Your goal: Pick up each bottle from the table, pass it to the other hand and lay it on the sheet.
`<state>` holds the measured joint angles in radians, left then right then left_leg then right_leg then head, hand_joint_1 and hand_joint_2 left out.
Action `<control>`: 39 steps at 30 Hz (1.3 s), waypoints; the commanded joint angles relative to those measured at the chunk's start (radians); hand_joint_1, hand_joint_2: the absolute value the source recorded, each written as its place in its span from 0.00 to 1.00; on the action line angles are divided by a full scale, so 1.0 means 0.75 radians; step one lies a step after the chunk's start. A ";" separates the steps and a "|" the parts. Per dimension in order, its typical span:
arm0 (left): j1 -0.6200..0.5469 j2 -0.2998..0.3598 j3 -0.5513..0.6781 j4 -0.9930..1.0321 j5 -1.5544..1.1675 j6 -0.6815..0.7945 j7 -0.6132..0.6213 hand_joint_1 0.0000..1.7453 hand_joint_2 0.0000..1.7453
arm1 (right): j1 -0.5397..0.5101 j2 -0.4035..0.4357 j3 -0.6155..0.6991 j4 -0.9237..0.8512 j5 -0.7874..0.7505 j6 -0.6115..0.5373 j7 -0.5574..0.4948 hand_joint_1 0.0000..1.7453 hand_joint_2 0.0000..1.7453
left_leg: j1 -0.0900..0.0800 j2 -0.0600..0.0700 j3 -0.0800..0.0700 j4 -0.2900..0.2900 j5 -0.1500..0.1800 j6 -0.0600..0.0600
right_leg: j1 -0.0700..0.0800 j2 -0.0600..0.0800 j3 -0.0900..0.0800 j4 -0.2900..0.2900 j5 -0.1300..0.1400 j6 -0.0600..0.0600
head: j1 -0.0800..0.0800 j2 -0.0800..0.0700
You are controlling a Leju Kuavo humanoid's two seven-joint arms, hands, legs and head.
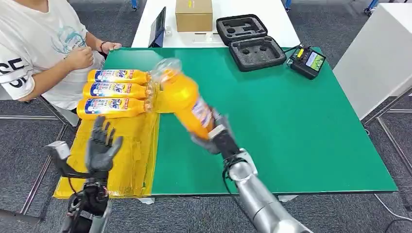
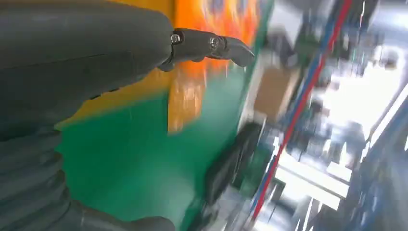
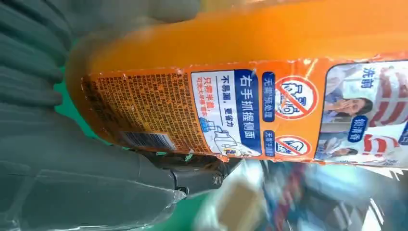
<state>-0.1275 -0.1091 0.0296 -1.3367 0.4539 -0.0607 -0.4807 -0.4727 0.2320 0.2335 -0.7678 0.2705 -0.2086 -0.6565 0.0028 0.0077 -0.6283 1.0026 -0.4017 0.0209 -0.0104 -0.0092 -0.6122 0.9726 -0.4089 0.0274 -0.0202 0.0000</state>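
right hand grips the base of an orange plastic bottle, tilted above the green worktop | left hand holds nothing, fingers spread, over the yellow sheet | three orange labelled bottles lie side by side on the sheet

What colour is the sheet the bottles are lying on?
Yellow. The sheet lies over the left side of the green table, clearest in the head view.
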 commanded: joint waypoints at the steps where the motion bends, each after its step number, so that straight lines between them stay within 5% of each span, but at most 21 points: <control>1: -0.048 0.020 -0.210 -0.022 -0.012 -0.005 0.011 0.00 1.00 | -0.102 0.066 0.095 0.362 0.007 0.027 0.015 1.00 1.00 | 0.001 0.000 0.006 0.000 -0.003 -0.002 | 0.001 0.001 0.007 0.000 -0.003 -0.002 | 0.000 0.000; 2: -0.052 0.043 -0.306 -0.038 -0.045 -0.035 0.006 0.00 1.00 | -0.103 0.089 0.137 0.394 0.037 0.062 0.071 1.00 1.00 | 0.001 -0.002 0.007 0.000 -0.003 -0.002 | 0.001 -0.001 0.007 0.000 -0.003 -0.002 | 0.000 0.000; 22: -0.182 0.042 -0.405 0.151 -0.043 -0.070 0.042 0.00 1.00 | -0.142 0.147 0.282 0.407 0.198 0.035 0.121 1.00 1.00 | 0.001 -0.002 0.006 -0.001 -0.002 -0.002 | 0.001 -0.001 0.006 0.000 -0.003 -0.002 | 0.000 0.000; 23: -0.186 0.041 -0.405 0.159 -0.043 -0.069 0.042 0.16 1.00 | -0.145 0.150 0.297 0.413 0.215 0.028 0.130 1.00 1.00 | 0.001 -0.002 0.004 0.000 -0.001 -0.001 | 0.000 -0.001 0.004 0.000 -0.002 -0.001 | 0.000 0.000; 24: -0.188 0.043 -0.405 0.164 -0.043 -0.069 0.042 1.00 1.00 | -0.141 0.153 0.309 0.418 0.230 0.018 0.136 1.00 1.00 | 0.001 -0.001 0.008 0.000 -0.003 -0.002 | 0.001 0.000 0.008 0.000 -0.003 -0.002 | 0.001 0.000; 39: -0.180 0.058 -0.394 0.167 -0.037 -0.073 0.035 1.00 1.00 | -0.140 0.151 0.321 0.427 0.243 0.014 0.149 1.00 1.00 | 0.000 -0.001 0.003 -0.001 0.000 -0.001 | 0.000 0.000 0.002 0.000 -0.001 -0.001 | 0.000 0.000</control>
<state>-0.2029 -0.0748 -0.2335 -1.2924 0.4238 -0.1114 -0.4582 -0.5469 0.3372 0.4189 -0.5070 0.4467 -0.2045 -0.5383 0.0028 0.0082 -0.6283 1.0026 -0.4014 0.0207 -0.0104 -0.0089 -0.6128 0.9726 -0.4089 0.0273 -0.0202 0.0000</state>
